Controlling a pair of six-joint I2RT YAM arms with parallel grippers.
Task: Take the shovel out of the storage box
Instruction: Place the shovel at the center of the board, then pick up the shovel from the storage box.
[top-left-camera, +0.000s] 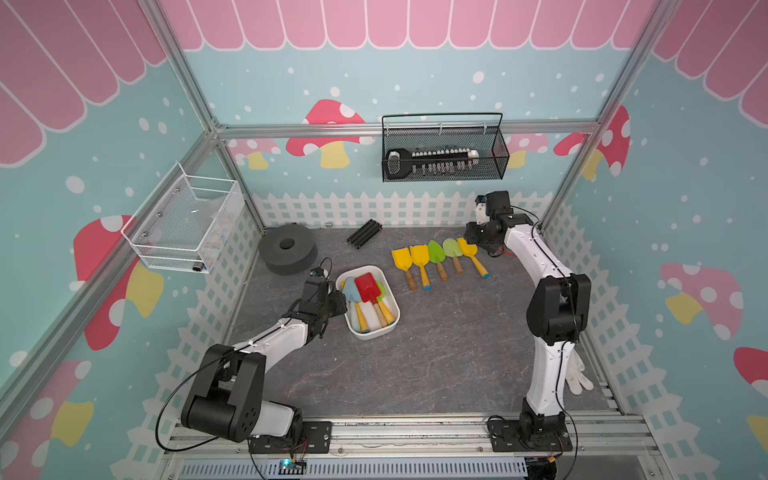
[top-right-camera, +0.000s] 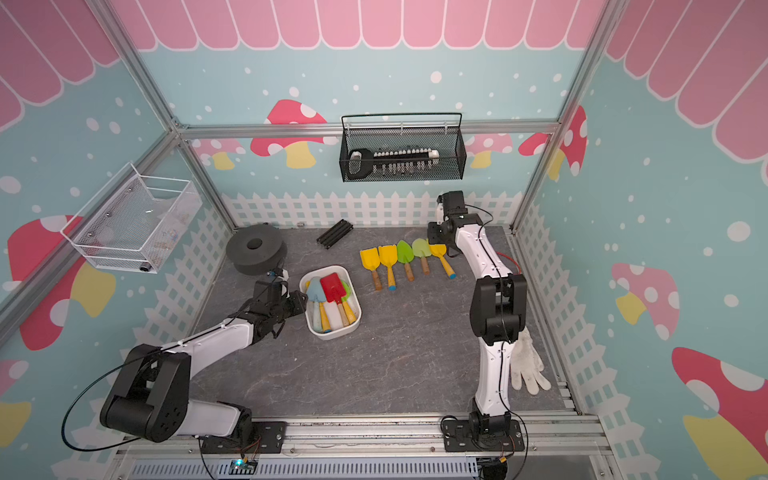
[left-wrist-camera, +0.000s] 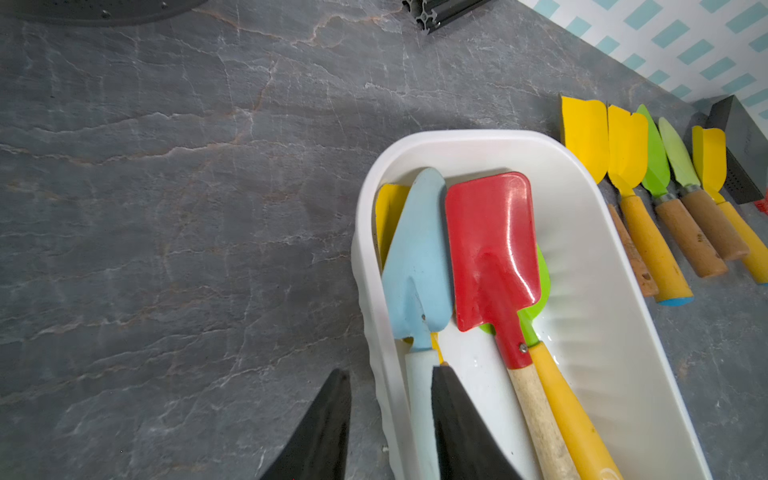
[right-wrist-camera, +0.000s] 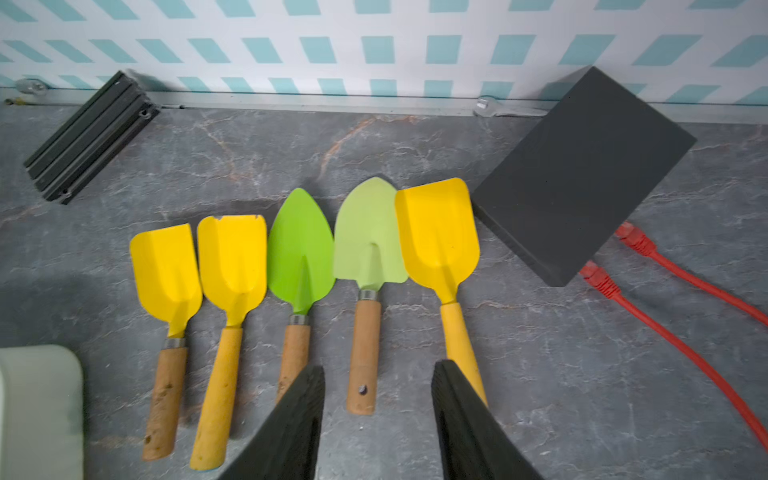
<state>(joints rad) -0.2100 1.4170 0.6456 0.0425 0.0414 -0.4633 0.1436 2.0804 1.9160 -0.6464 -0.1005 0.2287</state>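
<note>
Left gripper (left-wrist-camera: 390, 370) sits half-open, empty, astride the storage box (left-wrist-camera: 457, 137) wall; right gripper (right-wrist-camera: 380, 365) open, empty too. Closing now probably drags the box along.

Both top views look down from the near edge over the whole table (top-left-camera: 415, 365); close wrist cameras, seemingly tilted, share the shovel row (right-wrist-camera: 301, 257).

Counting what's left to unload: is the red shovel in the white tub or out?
In. The red shovel lies inside the storage box, blade and handle both within its rim.
</note>
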